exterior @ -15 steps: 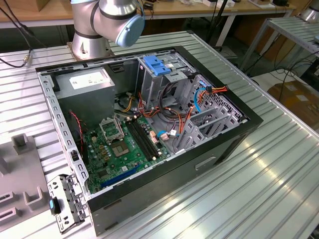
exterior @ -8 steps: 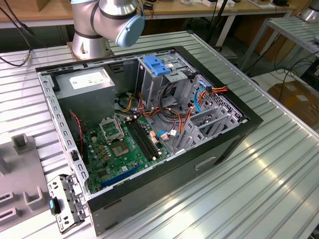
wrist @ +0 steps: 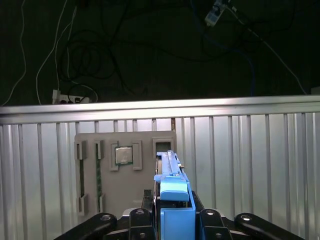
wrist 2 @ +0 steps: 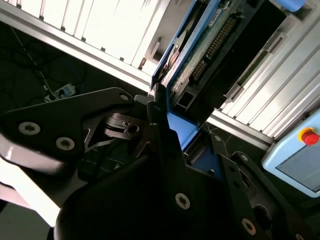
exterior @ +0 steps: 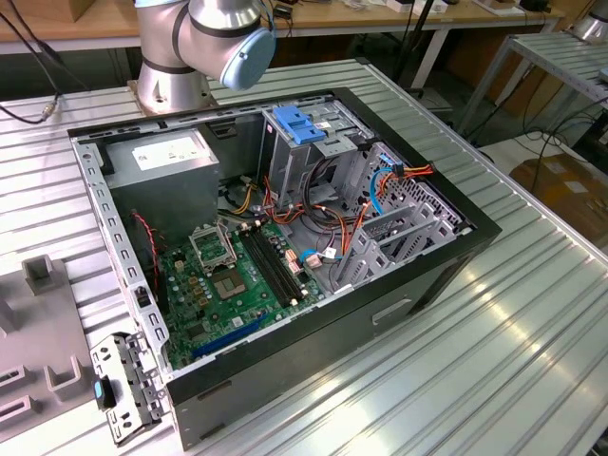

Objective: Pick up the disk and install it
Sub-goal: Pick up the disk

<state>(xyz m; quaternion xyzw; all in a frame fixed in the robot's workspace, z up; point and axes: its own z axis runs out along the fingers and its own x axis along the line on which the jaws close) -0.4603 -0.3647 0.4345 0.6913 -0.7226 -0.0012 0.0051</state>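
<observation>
Closest to the lens is the gripper (wrist: 174, 219) itself, black jaws clamped on the disk (wrist: 170, 165). The disk stands on edge between them, with a blue side rail (wrist: 175, 200) poking out past the tips and its green circuit board (wrist 2: 200, 57) bare on one face. So the disk is up in the jaws, though whether it's fully clear of what's underneath is hard to tell.

Biggest worry, probably: it's a pinch on a thin, slick part, so any bump could twist or slide the disk in the jaws, and it'd meet its slot crooked. That bare board is also one knock away from damage.

Just beyond the jaws sits a grey tray (wrist: 125, 195) with a chip (wrist: 123, 155) seated in it, on the ribbed metal table (wrist: 240, 165). Farther out, past the table edge, loose cables (wrist: 75, 65) lie on the floor.

The exterior view has the open computer case (exterior: 313, 356), with orange and red wires (exterior: 323, 214) bunched right by the blue-latched cage (exterior: 299, 142), which look like snag points. How far that is from the jaws can't be told.
</observation>
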